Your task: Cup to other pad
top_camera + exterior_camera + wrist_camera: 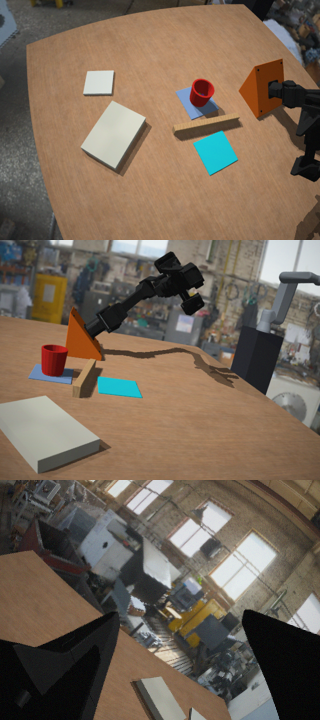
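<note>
A bar (206, 123) lay mid-table; two grey slabs (113, 134) (98, 82) sat toward the left edge, a wedge (261, 89) near the right.

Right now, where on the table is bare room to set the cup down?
Free: the cyan square pad, and wood between it and the large grey slab. Crowded: the red cup on its blue pad, boxed by the wooden bar and orange wedge.
</note>
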Motion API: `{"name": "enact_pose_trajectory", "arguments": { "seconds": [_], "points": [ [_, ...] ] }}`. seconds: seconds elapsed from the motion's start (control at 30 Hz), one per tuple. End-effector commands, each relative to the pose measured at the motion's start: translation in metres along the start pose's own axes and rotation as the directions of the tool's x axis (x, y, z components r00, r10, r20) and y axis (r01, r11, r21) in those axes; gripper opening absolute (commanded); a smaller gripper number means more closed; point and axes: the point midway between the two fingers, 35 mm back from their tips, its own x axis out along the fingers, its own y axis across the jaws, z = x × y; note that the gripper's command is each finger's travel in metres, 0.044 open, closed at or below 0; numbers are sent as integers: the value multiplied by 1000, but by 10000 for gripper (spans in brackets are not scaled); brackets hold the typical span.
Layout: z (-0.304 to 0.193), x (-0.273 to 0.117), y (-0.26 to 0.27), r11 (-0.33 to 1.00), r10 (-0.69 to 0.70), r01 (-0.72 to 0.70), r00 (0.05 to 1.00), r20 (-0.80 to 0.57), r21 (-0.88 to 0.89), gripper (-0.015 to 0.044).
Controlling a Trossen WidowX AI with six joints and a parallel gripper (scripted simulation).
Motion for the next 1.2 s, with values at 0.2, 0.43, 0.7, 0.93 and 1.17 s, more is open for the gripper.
{"name": "enact_pose_trajectory", "arguments": {
  "seconds": [0.2, 0.43, 0.7, 0.93, 1.17],
  "points": [
    [-87, 37, -27, 948, -9, -119, 916, -400, -294, 216],
    [-200, 32, -70, 838, 56, -462, 601, -797, -290, 148],
    [-290, -16, -91, 632, 332, -770, 171, -928, 84, 148],
    [-328, -60, -88, 338, 662, -862, -68, -746, 379, 148],
    [-333, -64, -91, 310, 693, -865, -79, -717, 395, 148]
  ]
}}
